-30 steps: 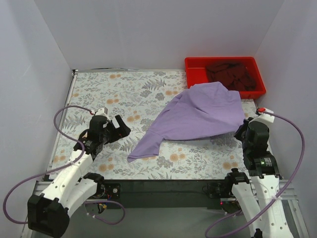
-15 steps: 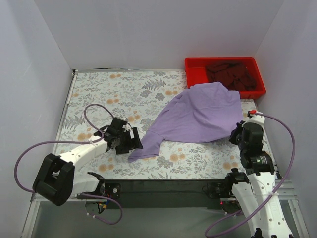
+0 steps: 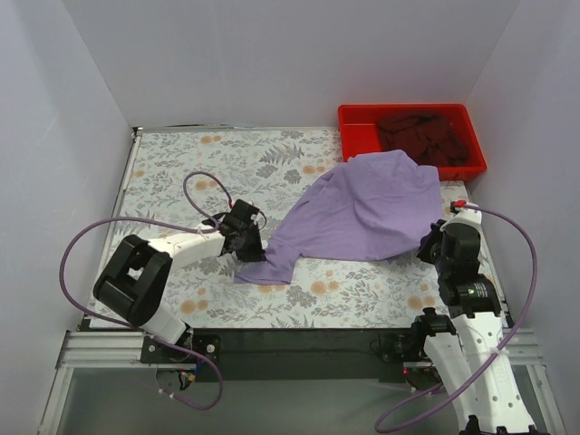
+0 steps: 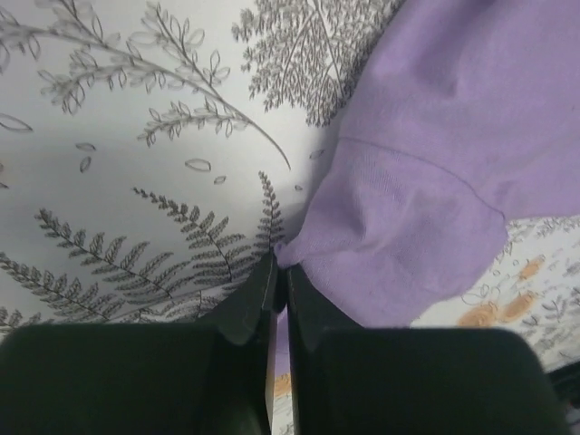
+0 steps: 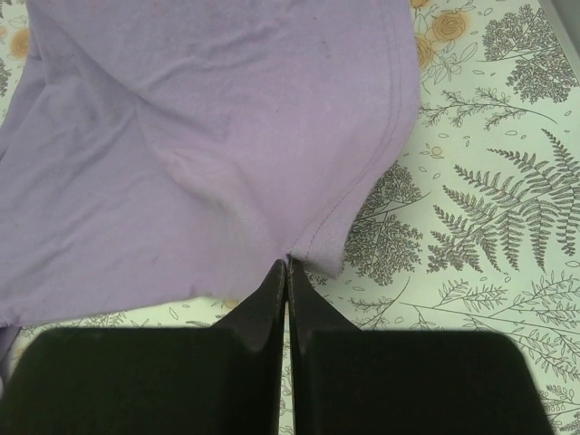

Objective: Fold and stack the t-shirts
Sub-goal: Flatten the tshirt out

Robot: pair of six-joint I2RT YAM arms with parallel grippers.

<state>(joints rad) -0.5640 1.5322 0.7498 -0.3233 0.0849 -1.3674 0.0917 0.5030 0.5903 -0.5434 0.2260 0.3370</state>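
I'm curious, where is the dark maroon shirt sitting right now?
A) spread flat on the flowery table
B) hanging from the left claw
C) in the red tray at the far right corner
C: the maroon shirt lies bunched inside the red tray, while the purple shirt is the one spread over the table.

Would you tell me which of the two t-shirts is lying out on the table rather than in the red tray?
The lavender t-shirt; the maroon t-shirt sits bunched inside the red tray.
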